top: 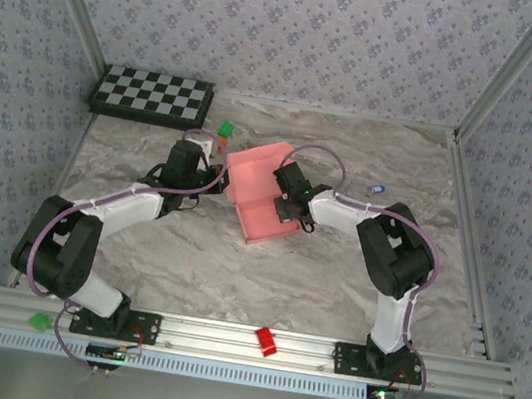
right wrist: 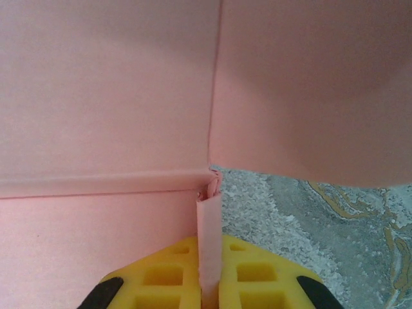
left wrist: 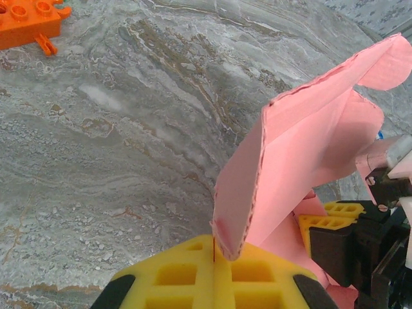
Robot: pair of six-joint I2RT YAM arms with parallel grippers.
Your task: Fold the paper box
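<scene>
- you are working the box (top: pixel 259 190) near the middle of the worktop (top: pixel 283 283), a little toward the back, with one tool on each side of it.
- your left tool (left wrist: pixel 214 259) is shut on nothing, against a bent edge of the card; the yellow pads are meeting with nothing between them, and a panel with a rounded flap is rising from that edge.
- your right tool (right wrist: pixel 209 273) is also clamping closed, gripping a narrow upright tab right at a corner where two pink walls and a floor panel are coming together.
- in the left wrist view the right tool is sitting just beside the box's lower right side.
- progress, as a judgement: the sheet is no longer lying flat. at least one corner is forming and several panels are standing, so the folding is looking partly done.
- what is remaining: the shape is gaping open, the rounded flap is sticking up loose, and the tab in your right tool is not yet looking tucked. the walls are needing locking and the lid is needing closing.
- an orange block (left wrist: pixel 29 19) is lying well apart from the box, and a checkerboard (top: pixel 153 97) is sitting at the back left.
</scene>
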